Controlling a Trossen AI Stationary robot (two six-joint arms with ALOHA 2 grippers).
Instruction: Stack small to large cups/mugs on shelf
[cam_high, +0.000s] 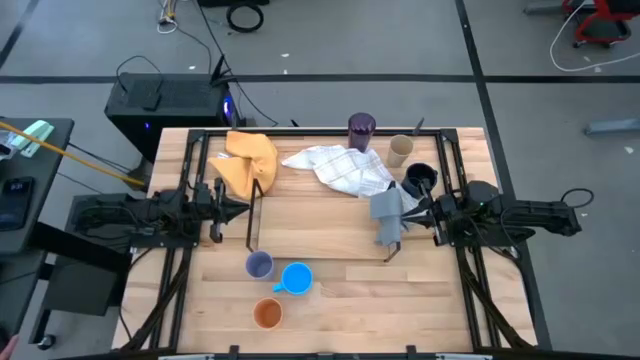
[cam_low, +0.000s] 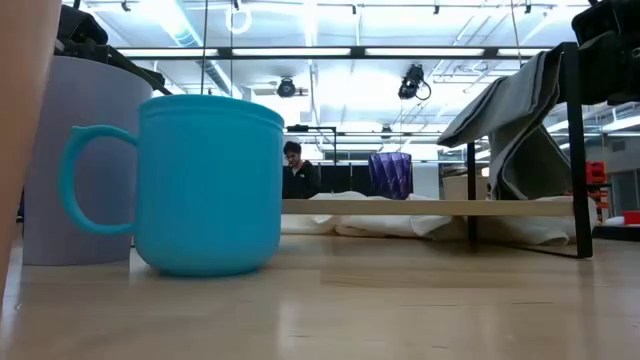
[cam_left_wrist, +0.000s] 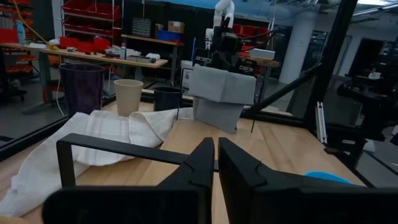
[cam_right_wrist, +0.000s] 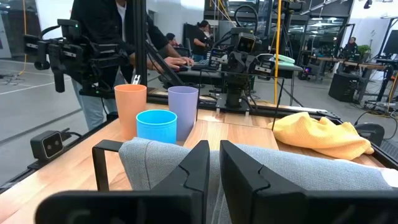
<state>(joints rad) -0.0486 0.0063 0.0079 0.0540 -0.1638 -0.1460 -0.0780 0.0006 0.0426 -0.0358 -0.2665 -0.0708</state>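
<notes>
Close to the low camera is your bright blue mug (cam_low: 205, 185), parked with the lavender cup (cam_high: 259, 264) and orange cup (cam_high: 267, 313) near the counter's (cam_high: 330, 250) front edge. Purple (cam_high: 361, 130), tan (cam_high: 400, 150) and navy (cam_high: 419, 178) cups sit by the back right corner. Your right pincer (cam_right_wrist: 214, 171) is slightly open beside the grey cloth (cam_high: 388, 208) draped over the shelf (cam_high: 320, 258). Left pincer (cam_left_wrist: 216, 163) is closed, empty, level at the shelf's left end.

Grey floor (cam_high: 420, 40) all around, cables trailing. Red bins (cam_left_wrist: 81, 12) line the far shelving. Ceiling strip lights (cam_low: 330, 52) glow over seated people (cam_right_wrist: 202, 37).
</notes>
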